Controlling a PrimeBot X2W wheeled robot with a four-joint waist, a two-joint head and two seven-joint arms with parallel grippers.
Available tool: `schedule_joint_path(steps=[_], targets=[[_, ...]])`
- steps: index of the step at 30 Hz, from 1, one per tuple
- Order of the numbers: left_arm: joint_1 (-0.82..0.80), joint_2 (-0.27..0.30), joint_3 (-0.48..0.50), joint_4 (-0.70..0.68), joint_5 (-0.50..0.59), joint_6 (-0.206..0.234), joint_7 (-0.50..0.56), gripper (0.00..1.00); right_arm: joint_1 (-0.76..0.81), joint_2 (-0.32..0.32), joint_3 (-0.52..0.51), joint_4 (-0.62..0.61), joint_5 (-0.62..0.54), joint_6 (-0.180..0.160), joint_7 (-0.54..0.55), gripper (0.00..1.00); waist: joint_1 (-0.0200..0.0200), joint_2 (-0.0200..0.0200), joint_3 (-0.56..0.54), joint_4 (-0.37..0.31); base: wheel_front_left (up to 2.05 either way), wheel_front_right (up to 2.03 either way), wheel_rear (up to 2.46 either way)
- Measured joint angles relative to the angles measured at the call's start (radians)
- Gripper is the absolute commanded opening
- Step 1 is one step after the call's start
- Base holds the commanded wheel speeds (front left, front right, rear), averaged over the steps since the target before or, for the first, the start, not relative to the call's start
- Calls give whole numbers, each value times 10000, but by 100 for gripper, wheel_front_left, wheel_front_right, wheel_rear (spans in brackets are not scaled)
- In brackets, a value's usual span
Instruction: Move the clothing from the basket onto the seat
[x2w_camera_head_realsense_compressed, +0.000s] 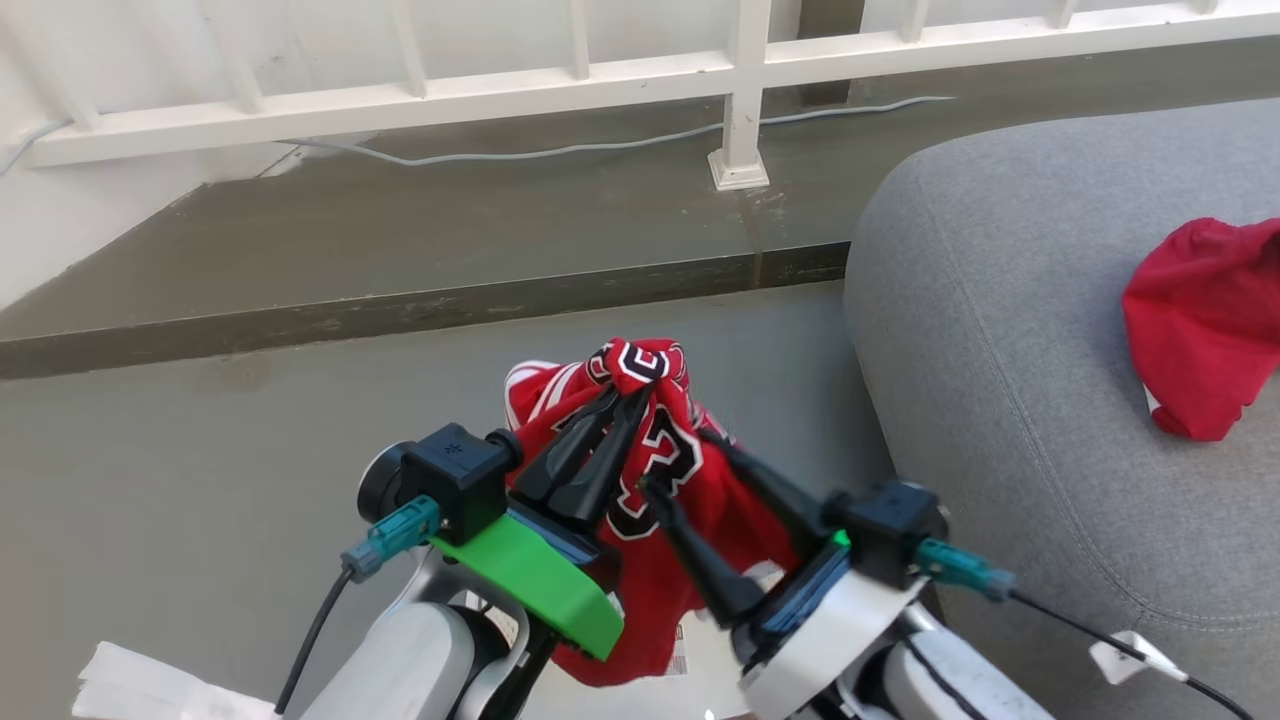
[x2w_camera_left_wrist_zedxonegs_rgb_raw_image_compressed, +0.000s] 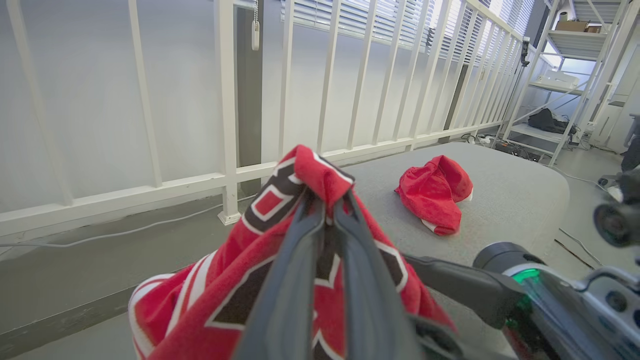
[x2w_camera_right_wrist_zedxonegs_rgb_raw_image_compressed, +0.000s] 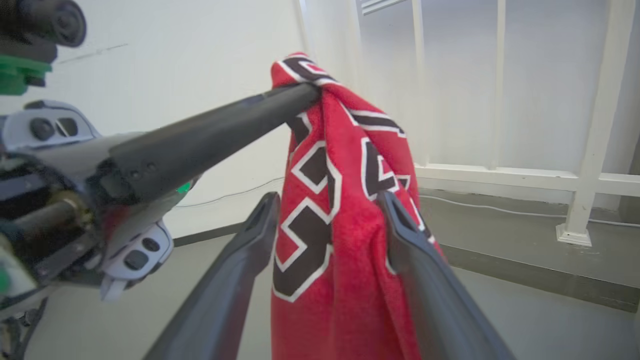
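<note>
Left gripper: pinched tight on the top bunch of the jersey. A little knot of red cloth with black-and-white lettering pokes out just past the fingertips.
Right gripper: fingers spread wide and not squeezing anything. The jersey just hangs down through the gap between them. In the right wrist view the cloth looks like it brushes one finger, but I honestly can't tell if it really touches.
Jersey: up in the air, dangling from the left gripper's fingers over the grey floor, just to the left of the seat and not touching it.
Plain red garment: lying crumpled on top of the seat, a bit of white trim showing at its lower edge, well apart from both grippers.
Seat: big grey cushion with a rounded edge, on the robot's right.
Behind it all: a white railing, with a pale cable running along the floor at its foot.
</note>
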Motion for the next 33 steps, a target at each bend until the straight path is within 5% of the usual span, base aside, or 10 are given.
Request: schedule_joint_path(steps=[11,12,15,16,26,29,31,33], targets=[[3,-2,-128,-508,0,2,130,0,-355,10,1034,1060,389,2,217,100,0,0,17,196,0,0,0],[3,-4,-161,-564,0,2,130,0,-407,10,1003,1112,424,2,215,92,0,0,16,210,0,0,0],[5,-4,-236,-658,0,2,144,0,-618,10,907,1197,495,2,171,11,0,0,14,243,0,0,0],[9,-4,-249,-675,0,2,148,0,-688,10,863,1225,499,2,169,0,0,0,13,250,0,0,0],[45,29,-293,-882,-2,13,353,0,-1019,10,731,1567,842,2,-42,0,1,0,15,239,0,0,0],[71,40,-330,-945,-2,23,407,47,-1126,13,717,1653,899,2,-125,0,1,0,14,235,0,0,0],[126,42,-330,-963,-35,40,456,100,-1159,12,692,1737,920,2,-161,0,1,0,13,234,0,0,0],[212,44,-330,-968,-44,56,489,100,-1246,12,633,1804,922,2,-213,0,1,0,10,229,0,0,0]])
